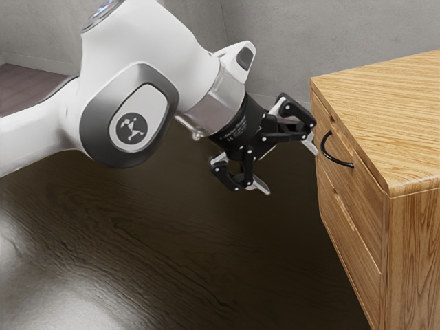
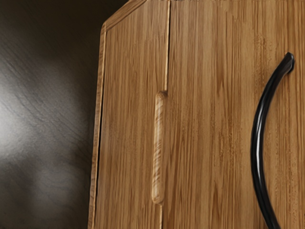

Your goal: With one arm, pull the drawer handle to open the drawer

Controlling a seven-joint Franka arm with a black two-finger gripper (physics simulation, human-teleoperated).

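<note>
Reaching arm: the white arm [image 1: 137, 89] comes in from 10 o'clock of the exterior view and points toward 3 o'clock.
Gripper: the black gripper [image 1: 289, 168] hangs in the air with its jaws spread wide and nothing between them; one finger [image 1: 299, 113] sits at 1 o'clock of the wrist, the other at 5 o'clock.
Cabinet: a wooden cabinet [image 1: 385, 89] stands at 3 to 5 o'clock of the exterior view, on a dark floor [image 1: 137, 261].
Drawer: the drawer [image 1: 350, 182] is the upper front of the cabinet; it looks flush with the lower drawer [image 1: 350, 261] beneath it.
Handle: the black curved handle [image 1: 323, 150] sticks out of the drawer front, at 3 o'clock of the gripper, just beside the upper fingertip; whether they touch is not clear.
Wrist view, cabinet front: the hand faces the wood straight on, with the drawer [image 2: 214, 119] and the lower drawer [image 2: 128, 119] side by side across a thin seam.
Wrist view, handle: the handle [image 2: 256, 152] arcs over the drawer panel, well apart from the seam.
Wrist view, wooden bar: a short wooden bar [image 2: 158, 148] lies along the seam between the two fronts.
Wrist view, floor: the floor [image 2: 43, 143] shows past the lower drawer's outer edge.
</note>
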